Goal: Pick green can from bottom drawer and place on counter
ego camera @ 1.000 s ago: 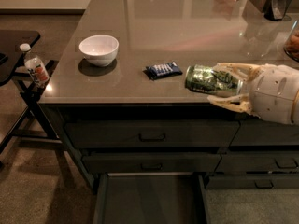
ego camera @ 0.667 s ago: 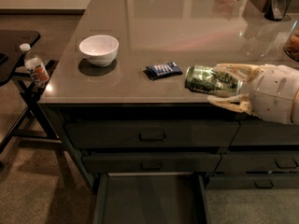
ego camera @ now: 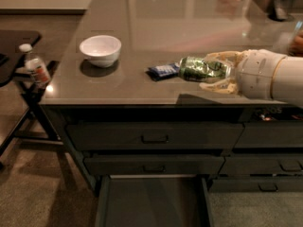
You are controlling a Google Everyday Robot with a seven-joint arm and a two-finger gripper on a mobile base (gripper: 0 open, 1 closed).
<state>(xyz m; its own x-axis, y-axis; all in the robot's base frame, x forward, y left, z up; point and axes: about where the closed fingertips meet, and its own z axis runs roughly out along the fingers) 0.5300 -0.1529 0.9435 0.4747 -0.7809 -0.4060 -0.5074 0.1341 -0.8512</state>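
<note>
The green can [ego camera: 199, 69] lies on its side between the pale fingers of my gripper [ego camera: 214, 72], over the front part of the counter [ego camera: 156, 27]. The gripper is shut on the can and comes in from the right on a white arm. The can is held in the air above the counter. The can's left end is close to the dark blue snack packet [ego camera: 162, 71]. The bottom drawer [ego camera: 152, 203] stands pulled open below, its flat dark floor bare.
A white bowl [ego camera: 100, 49] sits on the counter's left part. A clear bottle with orange label [ego camera: 35, 66] stands on a black side table [ego camera: 14, 44] at the left. Two handled drawers [ego camera: 154, 136] are shut. Dark objects stand at the counter's far right.
The gripper and the can have moved a little toward the snack packet over the counter's front edge. Nothing else has moved.
</note>
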